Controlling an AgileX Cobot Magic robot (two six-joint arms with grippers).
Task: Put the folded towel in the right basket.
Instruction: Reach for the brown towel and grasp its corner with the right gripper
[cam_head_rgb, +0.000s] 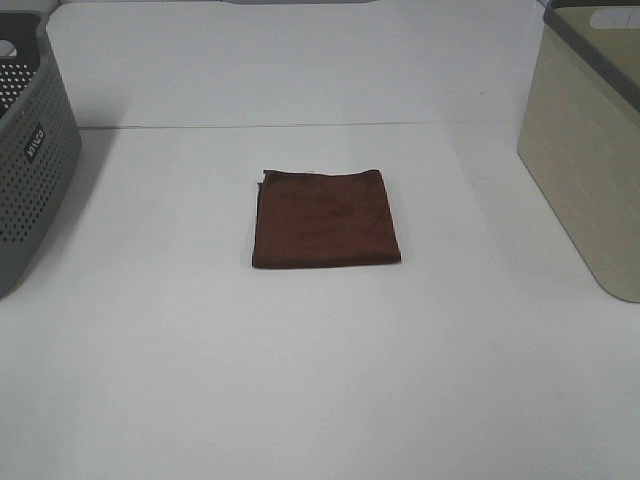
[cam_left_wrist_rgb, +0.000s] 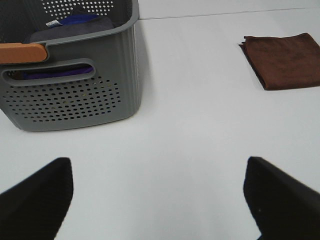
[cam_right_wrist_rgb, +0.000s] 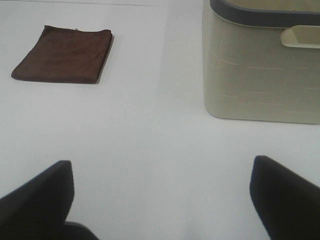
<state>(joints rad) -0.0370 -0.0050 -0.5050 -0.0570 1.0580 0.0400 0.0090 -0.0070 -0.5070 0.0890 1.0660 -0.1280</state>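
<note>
A folded brown towel (cam_head_rgb: 325, 218) lies flat in the middle of the white table. It also shows in the left wrist view (cam_left_wrist_rgb: 284, 60) and the right wrist view (cam_right_wrist_rgb: 64, 54). The right basket (cam_head_rgb: 588, 140) is beige with a grey rim, at the table's right edge; it shows in the right wrist view (cam_right_wrist_rgb: 260, 65). My left gripper (cam_left_wrist_rgb: 157, 200) is open and empty above bare table, well short of the towel. My right gripper (cam_right_wrist_rgb: 160, 200) is open and empty, between towel and beige basket but short of both. Neither gripper shows in the high view.
A grey perforated basket (cam_head_rgb: 25, 150) stands at the left edge; in the left wrist view it (cam_left_wrist_rgb: 75, 85) holds dark folded cloth (cam_left_wrist_rgb: 70, 25). The table (cam_head_rgb: 320, 380) is white.
</note>
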